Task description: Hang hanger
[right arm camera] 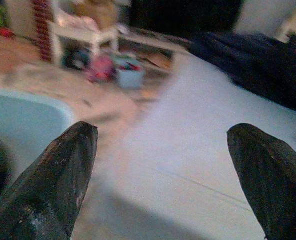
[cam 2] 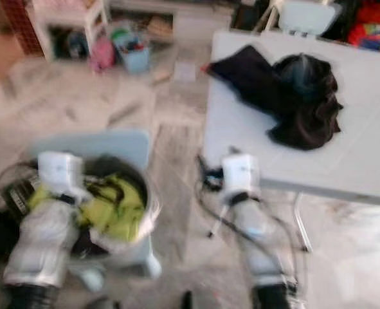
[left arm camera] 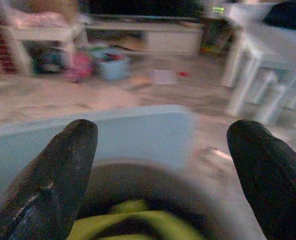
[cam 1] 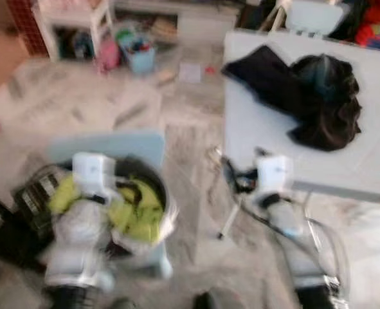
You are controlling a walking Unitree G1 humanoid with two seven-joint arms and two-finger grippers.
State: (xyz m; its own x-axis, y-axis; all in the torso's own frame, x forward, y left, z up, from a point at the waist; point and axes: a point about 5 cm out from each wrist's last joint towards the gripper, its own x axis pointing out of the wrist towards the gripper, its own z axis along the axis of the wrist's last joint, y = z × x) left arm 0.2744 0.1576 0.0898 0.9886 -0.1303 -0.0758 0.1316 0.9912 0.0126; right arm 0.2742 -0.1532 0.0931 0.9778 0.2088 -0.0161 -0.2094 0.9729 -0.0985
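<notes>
left tool (left arm camera: 160, 175): fingers spread wide, released, above round grey basket (cam 1: 167, 212) of yellow-green and dark clothes (cam 1: 138, 209) on pale blue chair (cam 1: 122, 147) | right tool (right arm camera: 163, 175): released, fingers apart, at near edge of white bench (cam 1: 254, 129) | dark crumpled garment (cam 1: 318, 103) lies on bench | hanger: cannot tell, views blurred
</notes>
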